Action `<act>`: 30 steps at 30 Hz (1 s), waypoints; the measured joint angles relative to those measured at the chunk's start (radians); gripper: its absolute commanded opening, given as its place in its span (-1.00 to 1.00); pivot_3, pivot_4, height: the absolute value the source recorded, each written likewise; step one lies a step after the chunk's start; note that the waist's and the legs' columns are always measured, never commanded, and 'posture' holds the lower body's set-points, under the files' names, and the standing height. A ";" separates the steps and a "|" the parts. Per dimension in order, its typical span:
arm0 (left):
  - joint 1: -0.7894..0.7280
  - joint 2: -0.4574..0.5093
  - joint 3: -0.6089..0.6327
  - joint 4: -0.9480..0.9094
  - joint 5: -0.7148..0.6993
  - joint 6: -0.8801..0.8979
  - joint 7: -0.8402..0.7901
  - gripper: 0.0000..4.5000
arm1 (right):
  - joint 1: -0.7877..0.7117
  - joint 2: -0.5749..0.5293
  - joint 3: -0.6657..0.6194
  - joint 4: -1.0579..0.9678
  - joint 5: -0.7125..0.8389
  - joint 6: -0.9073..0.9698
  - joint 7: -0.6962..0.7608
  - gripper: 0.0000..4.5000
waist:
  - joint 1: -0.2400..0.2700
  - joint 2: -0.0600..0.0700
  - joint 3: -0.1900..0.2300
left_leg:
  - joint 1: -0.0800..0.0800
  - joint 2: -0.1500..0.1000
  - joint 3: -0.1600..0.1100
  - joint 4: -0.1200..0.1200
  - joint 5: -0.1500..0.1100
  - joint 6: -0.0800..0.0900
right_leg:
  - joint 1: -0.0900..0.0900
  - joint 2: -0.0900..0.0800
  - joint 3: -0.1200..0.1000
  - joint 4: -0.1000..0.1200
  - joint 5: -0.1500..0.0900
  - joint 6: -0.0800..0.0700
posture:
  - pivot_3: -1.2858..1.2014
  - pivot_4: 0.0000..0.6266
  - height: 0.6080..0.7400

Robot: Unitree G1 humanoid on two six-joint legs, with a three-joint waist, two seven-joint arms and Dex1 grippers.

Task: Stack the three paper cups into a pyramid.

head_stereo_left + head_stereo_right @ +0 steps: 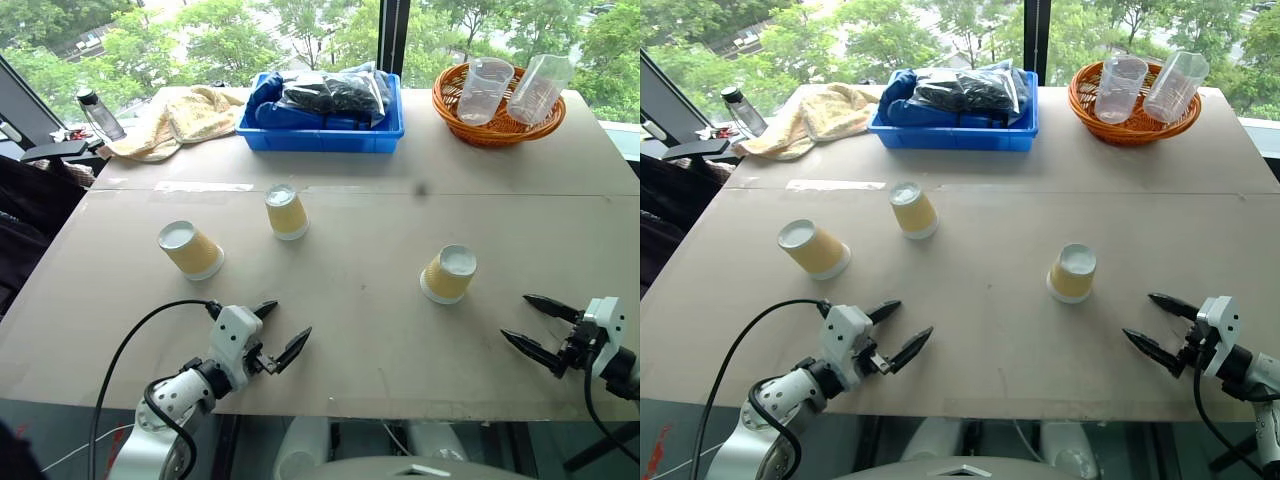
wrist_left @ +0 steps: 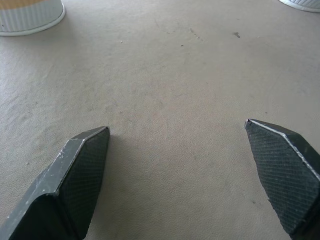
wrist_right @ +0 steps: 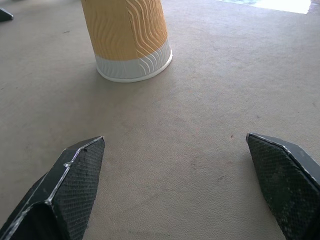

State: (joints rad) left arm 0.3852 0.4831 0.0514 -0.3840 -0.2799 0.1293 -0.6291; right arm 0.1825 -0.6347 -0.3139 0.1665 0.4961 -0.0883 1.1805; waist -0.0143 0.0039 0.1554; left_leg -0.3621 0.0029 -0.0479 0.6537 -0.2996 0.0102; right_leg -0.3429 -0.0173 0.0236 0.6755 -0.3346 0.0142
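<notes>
Both grippers hover low over the table's (image 1: pixel 380 350) near edge, left gripper (image 1: pixel 283 331) and right gripper (image 1: pixel 533 325) with fingers spread wide, holding nothing. Three paper cups stand apart, upside down, bases up, axes upright: left cup (image 1: pixel 190 249), middle cup (image 1: pixel 286 211), right cup (image 1: pixel 449 273). I'd take the right cup first, squeezing its sides squarely and gently.
</notes>
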 measured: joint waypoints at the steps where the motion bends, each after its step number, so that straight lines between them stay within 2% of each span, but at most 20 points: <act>1: 0.000 0.000 0.000 0.000 0.000 0.000 0.000 0.98 | 0.000 0.000 0.000 0.000 0.000 0.000 0.000 1.00 | 0.000 0.000 0.000 | 0.000 0.000 0.000 0.000 0.000 0.000 | 0.000 0.000 0.000 0.000 0.000 0.000 | 0.03 -0.52 1.00; 17: -0.001 0.011 0.019 0.013 -0.020 -0.024 -0.039 0.98 | 0.008 0.020 0.000 -0.031 0.019 -0.004 0.015 1.00 | 0.003 -0.002 0.002 | 0.000 0.000 0.000 0.000 0.000 0.000 | 0.000 0.000 -0.001 -0.001 0.000 0.000 | 0.03 -0.52 1.00; 23: -0.044 0.111 0.036 -0.017 -0.137 0.047 -0.165 0.98 | -0.008 0.043 0.023 -0.182 0.048 0.024 -0.005 1.00 | 0.003 -0.004 0.004 | -0.001 0.000 -0.001 0.000 0.000 0.000 | -0.001 0.000 -0.001 0.000 0.000 0.000 | 0.03 -0.52 1.00; 27: -0.164 0.238 0.104 -0.084 -0.231 0.098 -0.264 0.98 | -0.063 0.073 0.078 -0.309 0.063 0.087 -0.072 1.00 | 0.003 -0.004 0.005 | -0.002 0.000 -0.002 0.000 0.000 -0.001 | -0.002 0.000 -0.002 0.000 0.000 0.000 | 0.03 -0.52 1.00; 30: -0.229 0.306 0.138 -0.110 -0.295 0.140 -0.325 0.98 | -0.116 0.089 0.112 -0.328 0.054 0.122 -0.129 1.00 | 0.003 -0.004 0.005 | -0.003 0.000 -0.001 0.000 0.001 -0.001 | -0.002 0.000 -0.002 -0.002 0.000 0.000 | 0.03 -0.52 1.00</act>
State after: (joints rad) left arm 0.1564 0.7891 0.1894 -0.4936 -0.5751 0.2693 -0.9538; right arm 0.0667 -0.5455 -0.2023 -0.1616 0.5504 0.0335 1.0519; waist -0.0115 -0.0006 0.1603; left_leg -0.3649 0.0027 -0.0492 0.6538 -0.2990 0.0091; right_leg -0.3447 -0.0174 0.0215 0.6738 -0.3345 0.0143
